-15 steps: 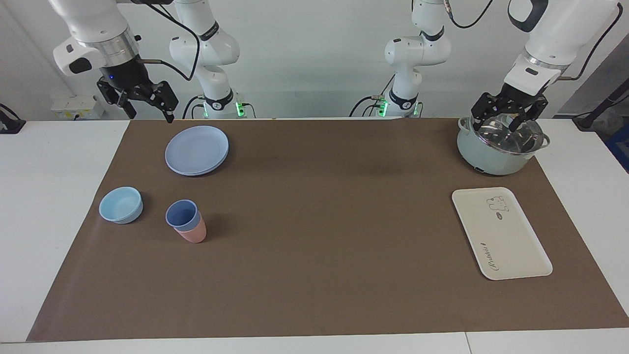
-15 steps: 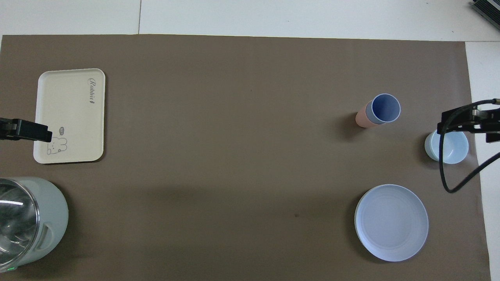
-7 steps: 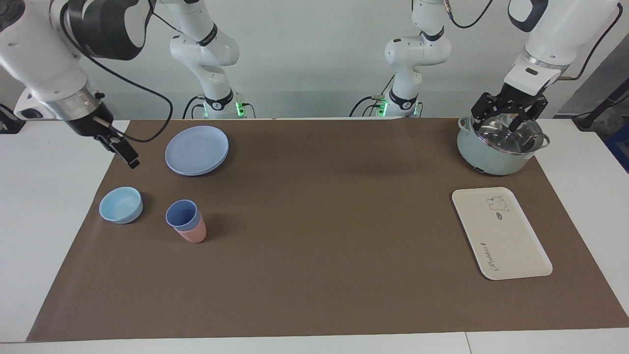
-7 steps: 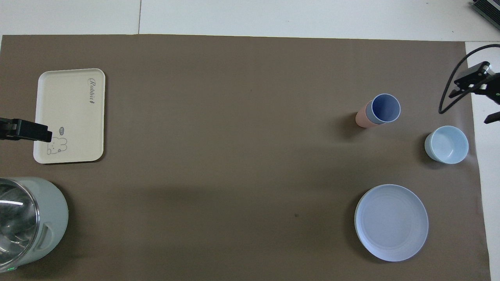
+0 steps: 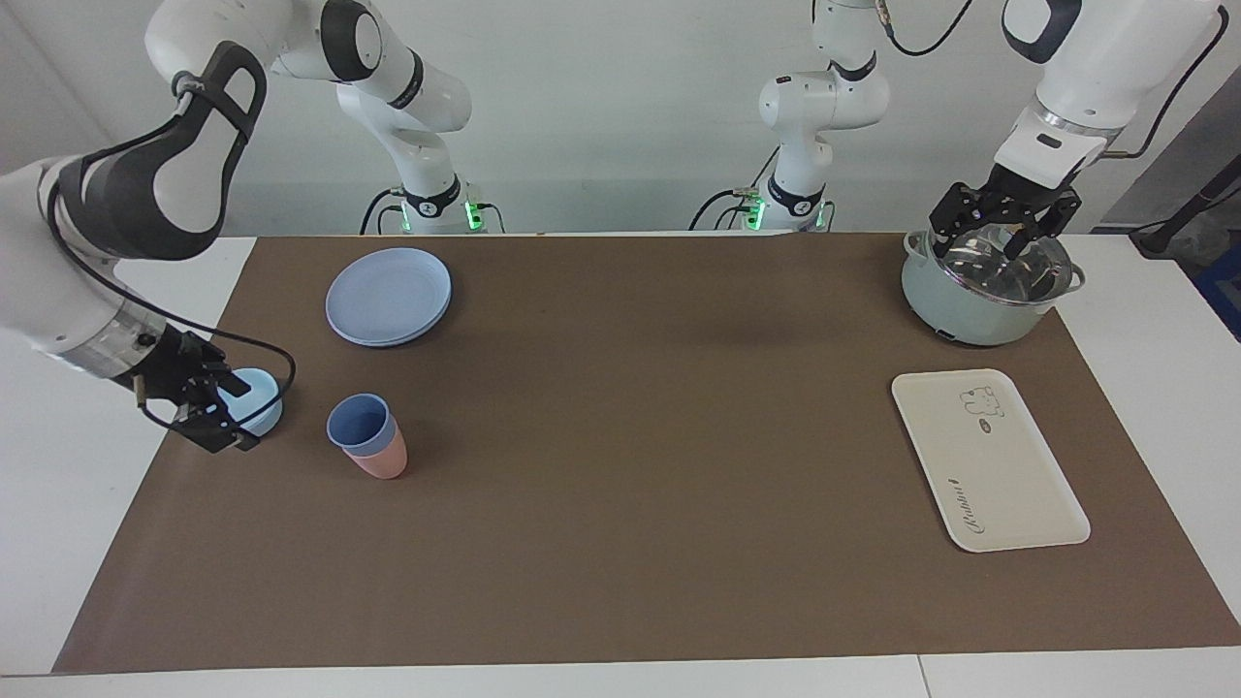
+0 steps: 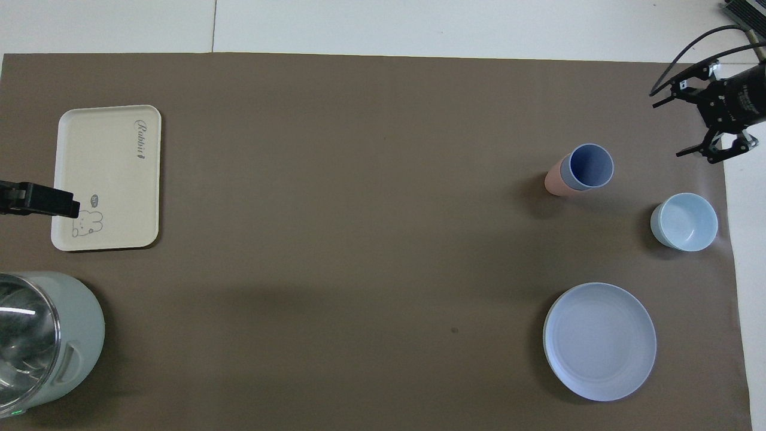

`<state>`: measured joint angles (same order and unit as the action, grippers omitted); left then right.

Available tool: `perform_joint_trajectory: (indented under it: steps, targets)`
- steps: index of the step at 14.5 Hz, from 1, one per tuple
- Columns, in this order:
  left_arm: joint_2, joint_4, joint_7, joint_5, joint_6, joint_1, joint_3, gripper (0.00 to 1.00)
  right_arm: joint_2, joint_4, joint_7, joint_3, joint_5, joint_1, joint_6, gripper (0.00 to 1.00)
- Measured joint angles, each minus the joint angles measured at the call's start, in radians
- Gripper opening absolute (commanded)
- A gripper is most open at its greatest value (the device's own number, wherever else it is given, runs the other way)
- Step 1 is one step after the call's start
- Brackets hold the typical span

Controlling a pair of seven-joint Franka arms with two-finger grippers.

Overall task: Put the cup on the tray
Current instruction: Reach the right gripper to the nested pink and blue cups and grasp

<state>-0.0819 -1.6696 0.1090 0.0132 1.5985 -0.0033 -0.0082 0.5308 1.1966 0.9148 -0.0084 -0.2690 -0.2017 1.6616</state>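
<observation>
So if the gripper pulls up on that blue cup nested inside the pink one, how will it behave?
The cup looks like thin plastic, so probably light and stiff. It sits nested in the pink cup, which may lift along with it. The pair stands tall and narrow, so a sideways nudge could tip it.

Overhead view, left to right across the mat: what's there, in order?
Pot → tray → blue cup nested in the pink cup → plate → bowl.
</observation>
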Motion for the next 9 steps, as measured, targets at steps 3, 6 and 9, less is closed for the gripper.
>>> perform_joint_trajectory:
  steps: [3, 6, 9]
  targets:
    - [0.0, 0.0, 0.0, 0.0, 0.0, 0.0, 0.0, 1.0, 0.083, -0.002, 0.018, 0.0, -0.103, -0.015, 0.006, 0.96]
    - [0.0, 0.0, 0.0, 0.0, 0.0, 0.0, 0.0, 1.0, 0.152, 0.002, 0.018, -0.001, -0.168, -0.029, 0.008, 0.96]
    - [0.0, 0.0, 0.0, 0.0, 0.0, 0.0, 0.0, 1.0, 0.17, 0.066, 0.019, 0.0, -0.228, -0.029, 0.024, 0.97]
